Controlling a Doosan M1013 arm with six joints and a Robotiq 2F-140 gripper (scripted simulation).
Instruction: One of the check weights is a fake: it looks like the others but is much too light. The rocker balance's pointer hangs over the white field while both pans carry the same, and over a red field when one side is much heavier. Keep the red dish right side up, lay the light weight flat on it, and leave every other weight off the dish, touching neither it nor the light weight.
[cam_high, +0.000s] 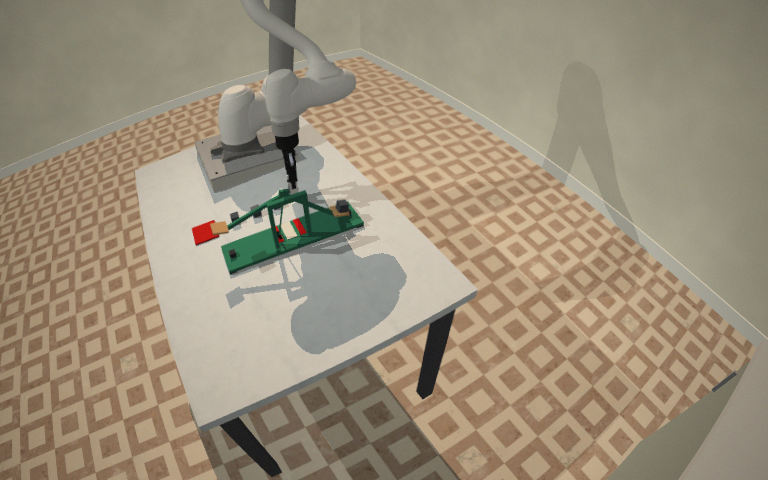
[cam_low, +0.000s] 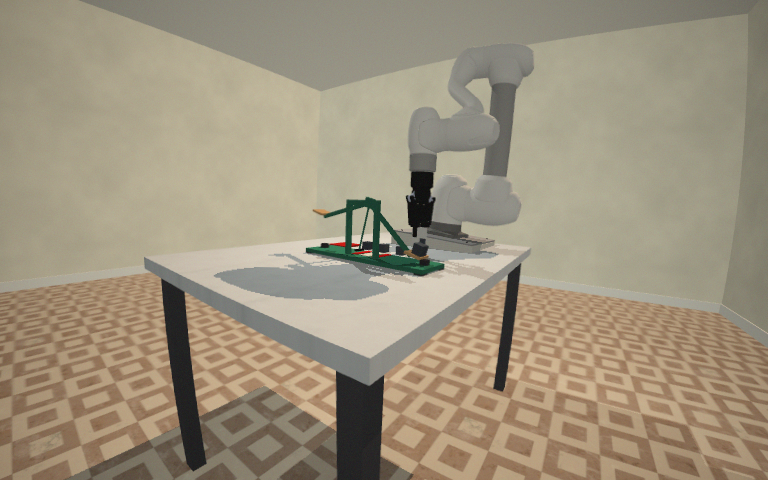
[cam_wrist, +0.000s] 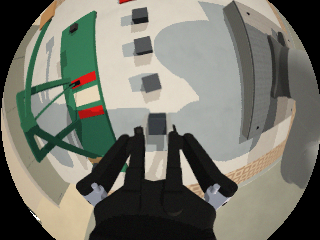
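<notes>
My gripper (cam_wrist: 157, 120) is shut on a dark grey check weight (cam_wrist: 158, 123) and holds it above the table behind the green rocker balance (cam_high: 291, 229); it also shows in the top view (cam_high: 292, 183). Three more grey weights (cam_wrist: 143, 46) lie in a row on the table, leading toward the red dish (cam_high: 205, 232), which lies flat at the balance's left end. Another weight (cam_high: 341, 204) sits on the lowered right pan (cam_high: 339, 213). The left pan (cam_high: 219, 227) is raised and carries nothing. The pointer (cam_high: 279, 233) hangs over a red field.
The robot's base plate (cam_high: 243, 161) stands at the back of the table, close behind the gripper. The balance's frame and beam (cam_low: 360, 206) rise well above the table top. A small dark block (cam_high: 233, 255) sits on the green base's left end.
</notes>
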